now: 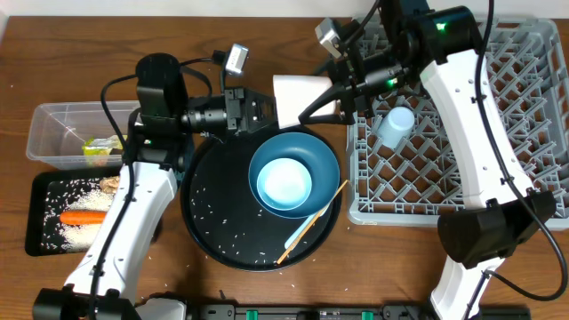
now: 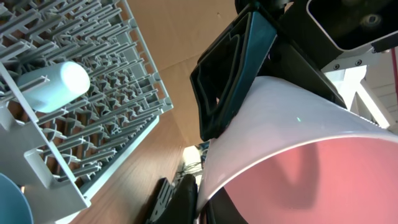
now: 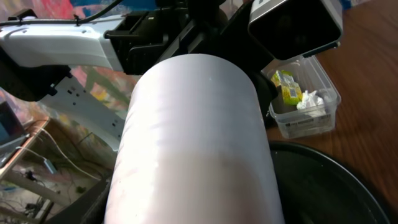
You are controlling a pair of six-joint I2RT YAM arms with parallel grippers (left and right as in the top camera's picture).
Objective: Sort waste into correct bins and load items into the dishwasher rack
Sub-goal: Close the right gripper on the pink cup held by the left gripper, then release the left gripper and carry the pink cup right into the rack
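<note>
The right pincer (image 1: 331, 100) pinches the small pink cup (image 1: 298, 98), the left pincer (image 1: 262, 111) unreadable; best carry it right, inverted, onto free dishwasher rack (image 1: 533, 107) pegs.

A brown wooden desk (image 1: 53, 36) with visible grain filled the overhead view under soft, even light. In the right wrist view, the room beyond the desk was blurred: colourful patches (image 3: 37, 9) high up, a pale blue-grey surface (image 3: 87, 99), and loose cables (image 3: 43, 180) lower down.
</note>
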